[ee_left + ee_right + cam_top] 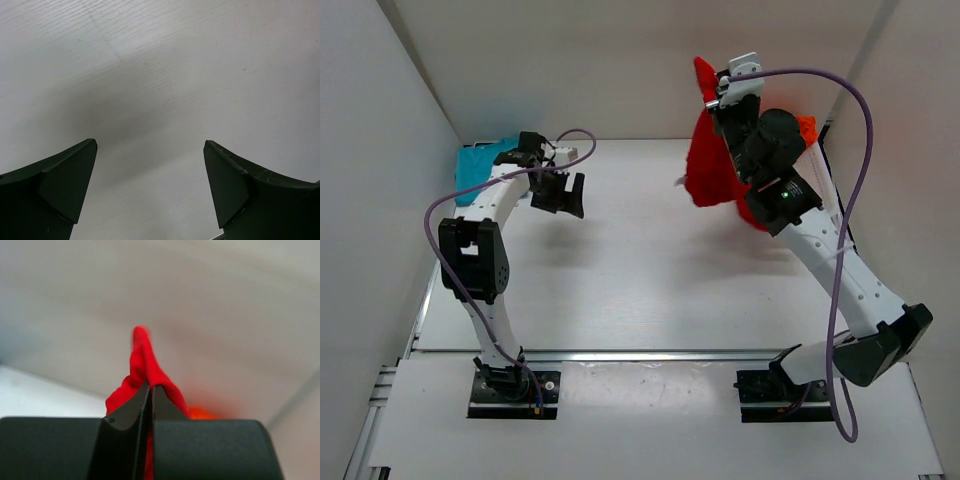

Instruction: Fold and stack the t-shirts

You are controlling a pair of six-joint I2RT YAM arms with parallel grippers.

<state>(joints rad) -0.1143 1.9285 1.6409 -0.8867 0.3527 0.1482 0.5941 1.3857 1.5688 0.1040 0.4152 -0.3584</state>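
The red t-shirt hangs bunched in the air at the back right, its top pinched in my right gripper. In the right wrist view that gripper is shut on a fold of the red t-shirt, which sticks up past the tips. Behind my right arm, a bit of the orange t-shirt shows, blurred in the wrist view. The teal-blue t-shirt lies at the back left corner. My left gripper hovers open over bare table just right of it, with nothing between its fingers.
White walls close in the table at the back and on both sides. A metal rail with both arm bases runs along the near edge. A purple cable loops off the right arm.
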